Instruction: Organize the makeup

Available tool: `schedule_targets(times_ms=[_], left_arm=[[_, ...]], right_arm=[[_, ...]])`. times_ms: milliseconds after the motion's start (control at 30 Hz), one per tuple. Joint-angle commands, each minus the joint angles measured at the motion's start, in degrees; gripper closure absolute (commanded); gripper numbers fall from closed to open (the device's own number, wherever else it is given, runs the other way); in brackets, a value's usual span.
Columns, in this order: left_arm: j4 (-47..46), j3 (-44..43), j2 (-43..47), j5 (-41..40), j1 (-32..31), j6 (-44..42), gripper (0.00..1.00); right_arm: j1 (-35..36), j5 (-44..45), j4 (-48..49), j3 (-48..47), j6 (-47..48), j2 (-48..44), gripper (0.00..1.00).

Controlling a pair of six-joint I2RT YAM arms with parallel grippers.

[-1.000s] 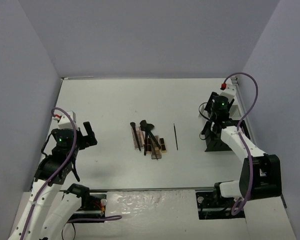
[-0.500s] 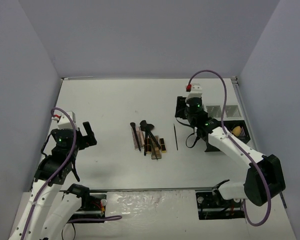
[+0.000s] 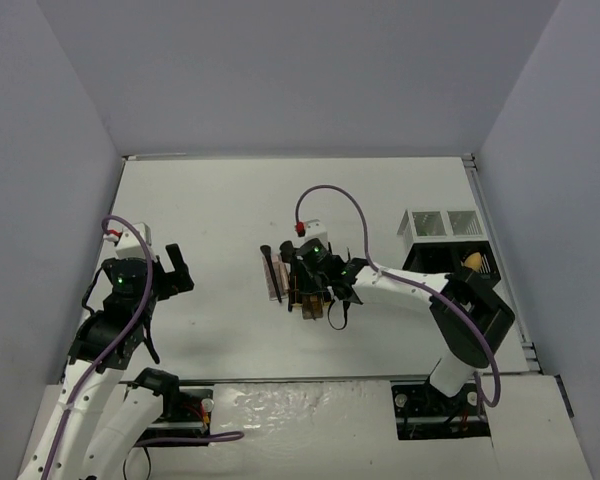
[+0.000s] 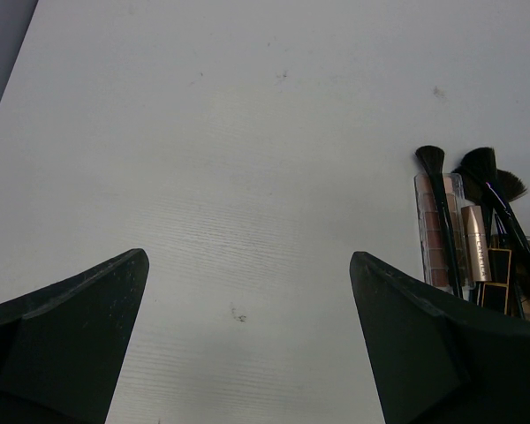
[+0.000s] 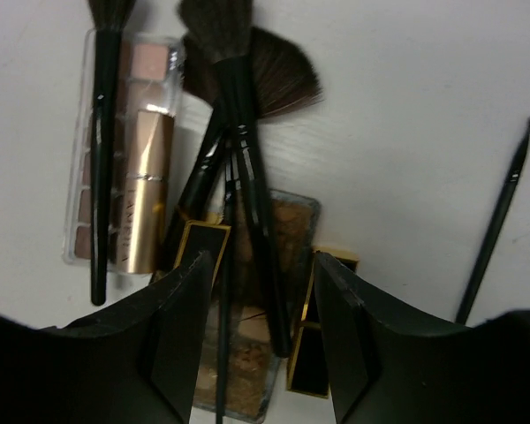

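Right wrist: parted right jaws straddle brush handles, partly covering brown palette; left jaws wide apart.

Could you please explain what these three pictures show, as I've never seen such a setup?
Two robot arms are bolted to a white table. One picture looks down from above; the other two come from cameras on each wrist, so the dark wedges are that arm's own fingers. In the middle lies a pile of makeup: black brushes across eyeshadow palettes, with one thin brush apart. An organizer rack stands on the right. The right gripper is open over the pile; the left gripper is open, holding nothing.
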State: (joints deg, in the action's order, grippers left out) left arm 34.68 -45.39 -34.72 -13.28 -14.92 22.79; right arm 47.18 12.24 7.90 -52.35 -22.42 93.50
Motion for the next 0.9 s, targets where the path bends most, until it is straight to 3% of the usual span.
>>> schedule_targets(times_ms=[0, 400, 633, 733, 867], left_arm=[[-2.2, -1.3, -0.7, 0.3, 0.4, 0.3, 0.03], [-2.2, -1.3, -0.4, 0.6, 0.4, 0.3, 0.03], [-2.2, -1.2, 0.0, 0.6, 0.4, 0.4, 0.03], [-2.2, -1.2, 0.1, 0.6, 0.4, 0.4, 0.03], [-2.2, -1.2, 0.0, 0.5, 0.3, 0.4, 0.03]], right_arm=[[5.2, 5.4, 4.3, -6.7, -0.3, 1.4, 0.54], [7.0, 7.1, 5.5, -14.4, -1.3, 12.5, 0.57], [7.0, 7.4, 6.7, -14.6, -1.6, 15.7, 0.66], [7.1, 7.7, 6.9, -14.4, -1.7, 16.0, 0.73], [7.1, 9.0, 7.5, -13.7, -1.1, 13.5, 0.94]])
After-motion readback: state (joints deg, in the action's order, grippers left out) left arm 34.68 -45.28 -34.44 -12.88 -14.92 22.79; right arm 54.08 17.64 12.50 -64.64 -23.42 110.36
